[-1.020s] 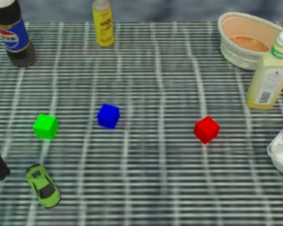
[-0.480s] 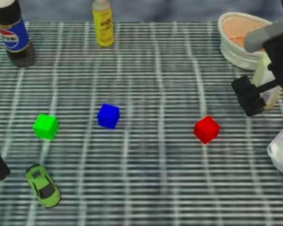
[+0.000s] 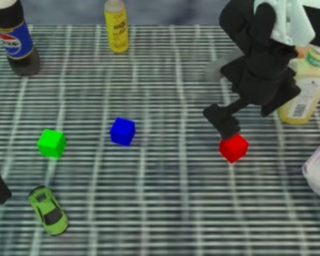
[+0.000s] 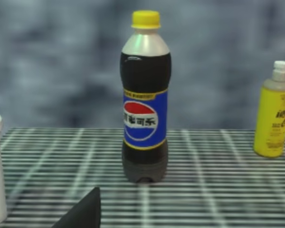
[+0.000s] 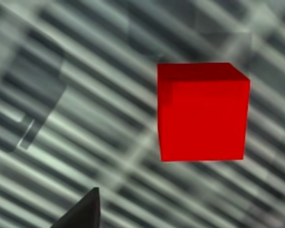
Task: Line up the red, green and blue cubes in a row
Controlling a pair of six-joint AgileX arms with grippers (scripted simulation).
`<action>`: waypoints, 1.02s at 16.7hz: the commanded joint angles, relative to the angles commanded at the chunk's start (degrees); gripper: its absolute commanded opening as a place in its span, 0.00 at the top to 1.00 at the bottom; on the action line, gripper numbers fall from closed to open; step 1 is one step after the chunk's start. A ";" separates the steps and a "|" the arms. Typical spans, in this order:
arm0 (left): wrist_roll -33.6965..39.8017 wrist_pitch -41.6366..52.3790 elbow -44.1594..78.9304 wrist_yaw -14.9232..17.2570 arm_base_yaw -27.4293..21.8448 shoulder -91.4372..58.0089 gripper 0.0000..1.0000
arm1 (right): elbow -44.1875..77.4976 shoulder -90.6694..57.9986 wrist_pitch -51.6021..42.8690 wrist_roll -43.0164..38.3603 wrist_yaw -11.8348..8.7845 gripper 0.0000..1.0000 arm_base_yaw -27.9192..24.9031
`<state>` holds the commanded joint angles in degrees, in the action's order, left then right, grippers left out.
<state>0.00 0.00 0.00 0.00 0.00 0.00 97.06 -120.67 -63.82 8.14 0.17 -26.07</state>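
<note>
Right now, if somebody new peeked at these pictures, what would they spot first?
Probably the big black right arm reaching in from the top view's upper right, its right gripper poised just above the red cube on the striped table. Next come the other bright cubes on the left half: the blue cube and, farther left, the green cube. The cola bottle fills the left wrist view.

We see a cola bottle (image 3: 15,37) at the far left; right of it a yellow pump bottle (image 3: 116,26), nearer us a lime toy car (image 3: 48,210).
</note>
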 joint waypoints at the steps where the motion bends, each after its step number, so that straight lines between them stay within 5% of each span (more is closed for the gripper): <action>1: 0.00 0.00 0.00 0.00 0.00 0.00 0.00 | 1.79 -1.87 -0.98 0.13 0.00 0.00 -0.43; 10: 0.00 0.00 0.00 0.00 0.00 0.00 0.00 | 3.23 -4.69 -1.15 0.34 0.00 0.00 -0.79; 17: 0.00 0.00 0.00 0.00 0.00 0.00 0.00 | -5.22 -10.30 13.28 0.15 0.05 0.00 -1.03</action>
<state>0.00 0.00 0.00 0.00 0.00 0.00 91.84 -130.97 -50.55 8.30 0.22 -27.10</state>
